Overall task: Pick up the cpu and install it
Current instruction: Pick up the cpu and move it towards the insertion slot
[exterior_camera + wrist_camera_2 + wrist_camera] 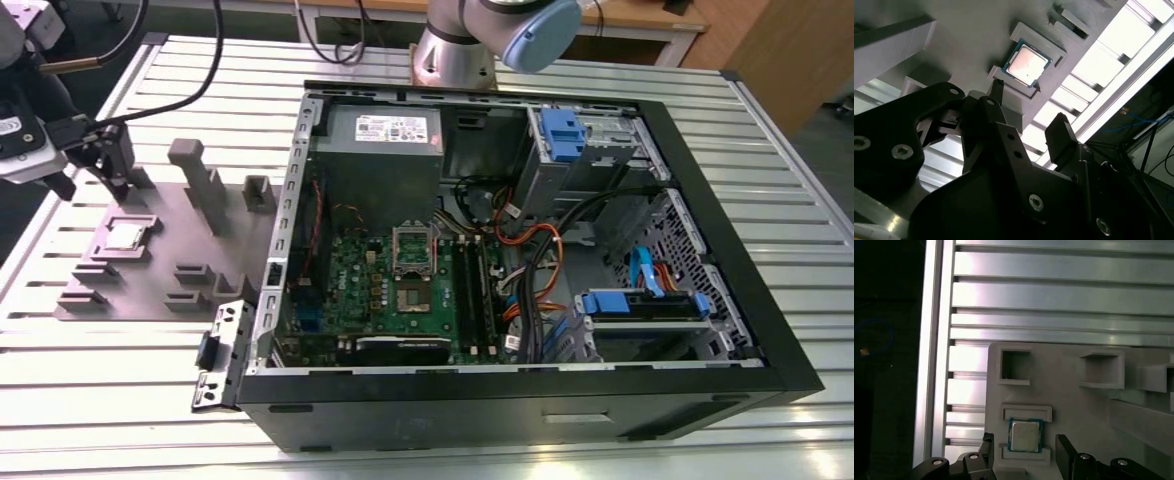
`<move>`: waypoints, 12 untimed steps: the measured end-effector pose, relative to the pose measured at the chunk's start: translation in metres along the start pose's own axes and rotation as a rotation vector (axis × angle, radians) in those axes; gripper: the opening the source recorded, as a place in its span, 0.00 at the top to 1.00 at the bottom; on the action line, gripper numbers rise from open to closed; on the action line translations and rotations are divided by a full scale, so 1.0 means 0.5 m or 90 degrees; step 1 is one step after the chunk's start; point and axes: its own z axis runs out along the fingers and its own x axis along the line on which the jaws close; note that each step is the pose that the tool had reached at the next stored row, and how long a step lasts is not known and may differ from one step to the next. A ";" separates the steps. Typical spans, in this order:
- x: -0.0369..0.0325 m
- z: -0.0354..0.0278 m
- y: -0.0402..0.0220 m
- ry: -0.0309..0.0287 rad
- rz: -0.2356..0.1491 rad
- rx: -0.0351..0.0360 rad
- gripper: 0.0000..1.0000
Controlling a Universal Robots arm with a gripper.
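The cpu (pixel 127 235) is a small silvery square chip lying flat in a holder on the grey fixture plate (pixel 154 275), at the exterior view's left. Both wrist views show the cpu (pixel 1027 64) (pixel 1025 435) seated between two raised grey lips. My gripper (pixel 91 172) hovers above that plate, a little beyond the chip and clear of it. Its black fingers (pixel 1060 134) stand open with nothing between them, and in the first wrist view the gripper (pixel 1024 441) straddles the chip from above without touching. The silver socket frame (pixel 414 248) sits on the green motherboard (pixel 387 300) inside the case.
An open black computer case (pixel 534 400) lies on the slatted aluminium table (pixel 801 200), with cables, blue drive brackets (pixel 641 303) and a power supply (pixel 384 130) inside. Tall grey blocks (pixel 200 180) rise from the fixture plate near the gripper. The arm's base (pixel 454 50) stands behind the case.
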 end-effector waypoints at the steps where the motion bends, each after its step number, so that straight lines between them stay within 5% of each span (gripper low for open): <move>1: 0.000 0.001 0.000 0.0000 0.001 0.0001 0.40; 12: 0.000 0.002 0.000 0.0000 0.001 0.0000 0.40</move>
